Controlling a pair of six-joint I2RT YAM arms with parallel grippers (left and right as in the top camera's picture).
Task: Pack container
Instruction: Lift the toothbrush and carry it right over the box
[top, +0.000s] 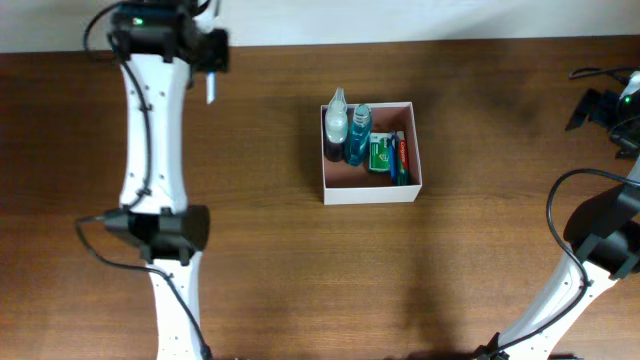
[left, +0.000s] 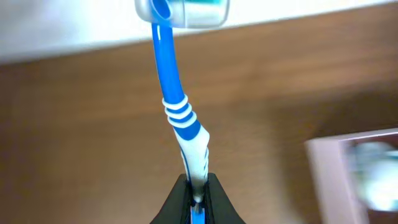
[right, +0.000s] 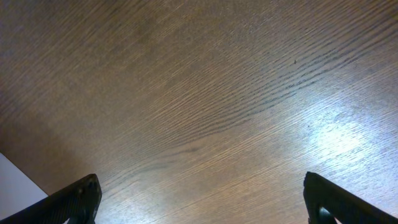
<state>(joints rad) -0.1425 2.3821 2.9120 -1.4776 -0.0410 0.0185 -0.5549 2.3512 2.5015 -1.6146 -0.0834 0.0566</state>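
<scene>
My left hand (left: 198, 190) pinches a blue-and-white toothbrush (left: 179, 112) by its handle. My right hand (right: 199, 186) is spread wide over the table (right: 205, 93). The container (top: 370, 193) sits mid-table, with bottles (top: 347, 125) and a green packet (top: 380, 152) inside.

no legible text, green packet (top: 380, 153) print too small

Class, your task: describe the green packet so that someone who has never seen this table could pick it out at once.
In the middle of the wooden table stands a square container with white walls. Inside it, the green packet sits between a blue bottle and a red-and-blue item. It is the only green thing there.
</scene>
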